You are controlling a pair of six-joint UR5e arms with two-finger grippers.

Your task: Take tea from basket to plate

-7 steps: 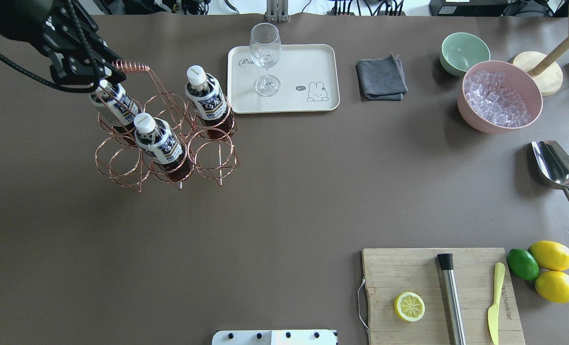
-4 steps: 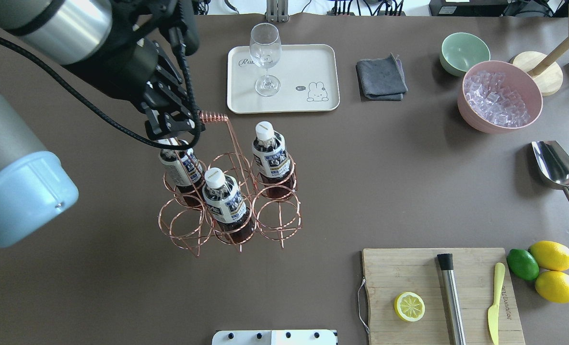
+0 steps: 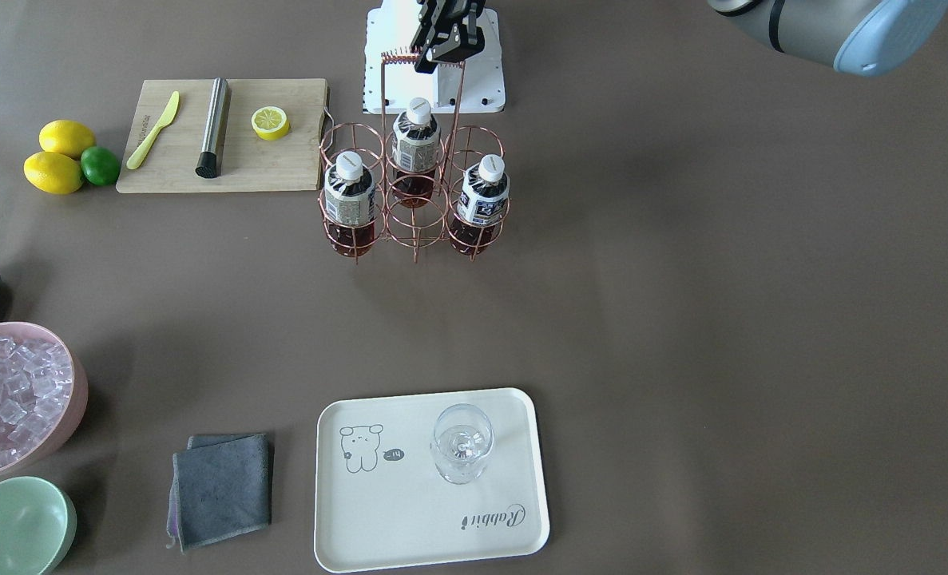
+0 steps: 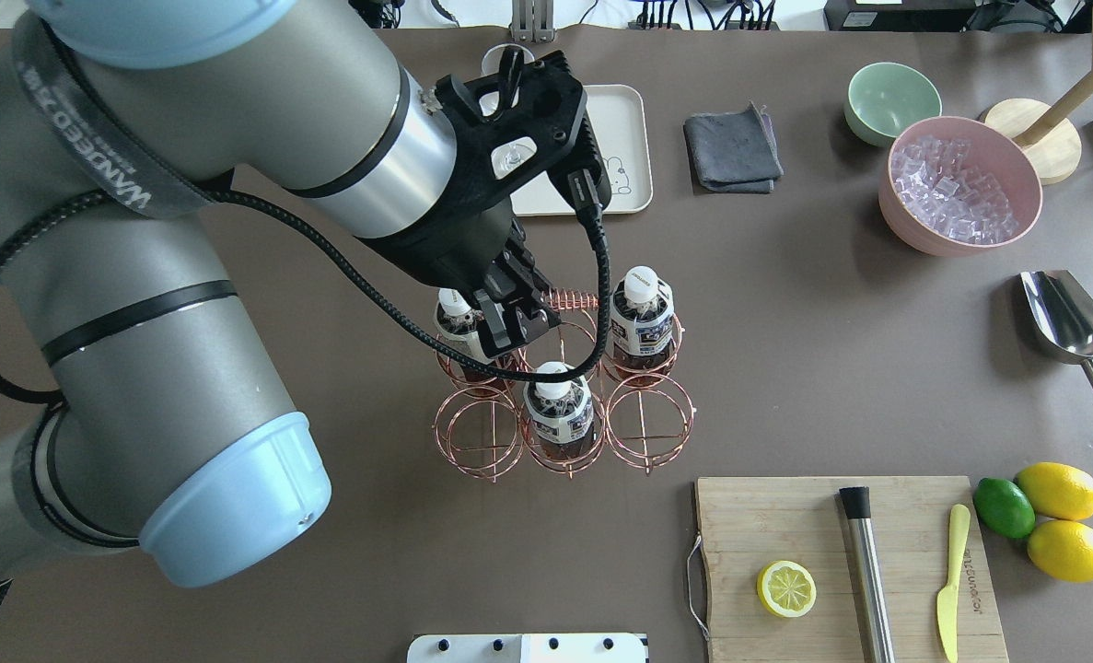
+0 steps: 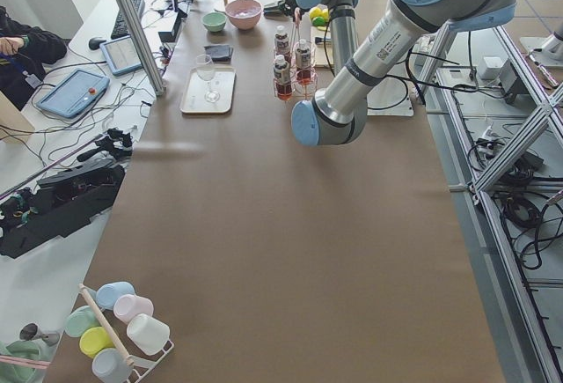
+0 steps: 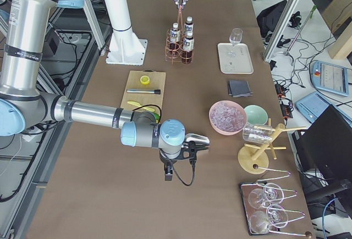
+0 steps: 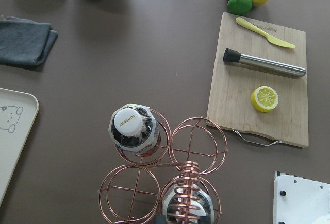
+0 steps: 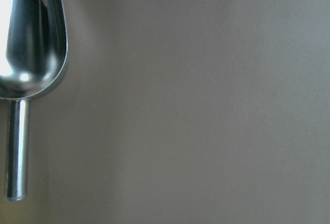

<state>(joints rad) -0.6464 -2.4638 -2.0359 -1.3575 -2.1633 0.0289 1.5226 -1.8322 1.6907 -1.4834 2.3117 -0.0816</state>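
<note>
Since rose-gold wire basket (image 4: 649, 433) lifts only by tall handle, my left claw (image 4: 512, 324) pinched tight on its coiled grip (image 4: 572, 298). Three clear plastic bottles of dark tea (image 4: 643, 318) upright in cells, none out yet. Cream rectangular plate (image 4: 627, 120) beyond, apart; stemmed glass (image 3: 462, 443) there leaves room. My right claw (image 6: 167, 164) parked near steel scoop (image 4: 1066, 313); its jaws, wide open.

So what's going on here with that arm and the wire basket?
The left gripper is shut on the handle of the wire basket, which has three tea bottles standing in its rings. None has been taken out yet. The plate, farther across the table from the robot, carries only a wine glass.
</note>
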